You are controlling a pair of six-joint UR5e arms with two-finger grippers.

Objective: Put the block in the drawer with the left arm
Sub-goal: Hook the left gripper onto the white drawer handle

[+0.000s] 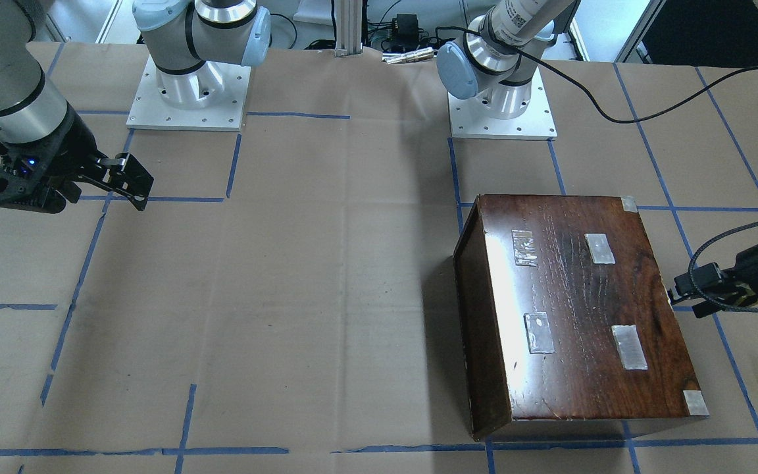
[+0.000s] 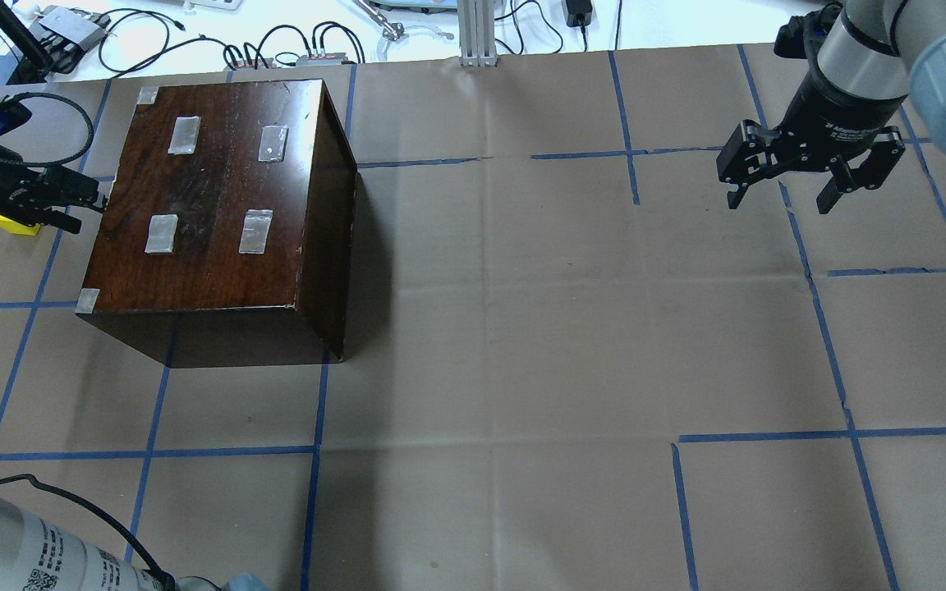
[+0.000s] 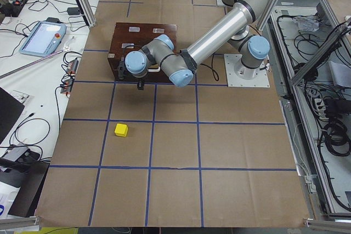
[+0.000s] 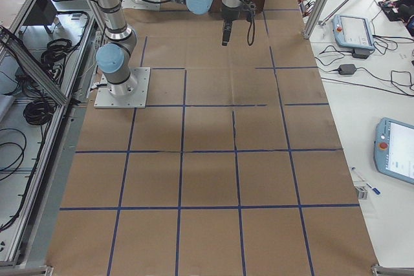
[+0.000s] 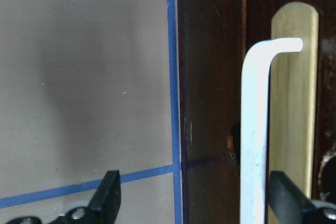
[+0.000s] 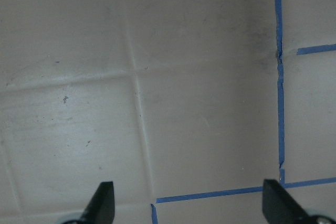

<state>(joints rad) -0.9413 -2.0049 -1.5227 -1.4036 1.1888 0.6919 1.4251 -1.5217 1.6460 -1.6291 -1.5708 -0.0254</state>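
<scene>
left fingers [image 5: 110,192] spread at box [image 2: 210,189] edge, block [image 3: 121,130] well apart

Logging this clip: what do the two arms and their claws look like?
Both arms are silver-grey tubes with pale blue joint caps, on white base plates. The left arm carries a thick black cable that loops at its wrist, plus a printed QR label. The right arm shows such a loop too. The left claw and right claw are black, two-fingered.
</scene>
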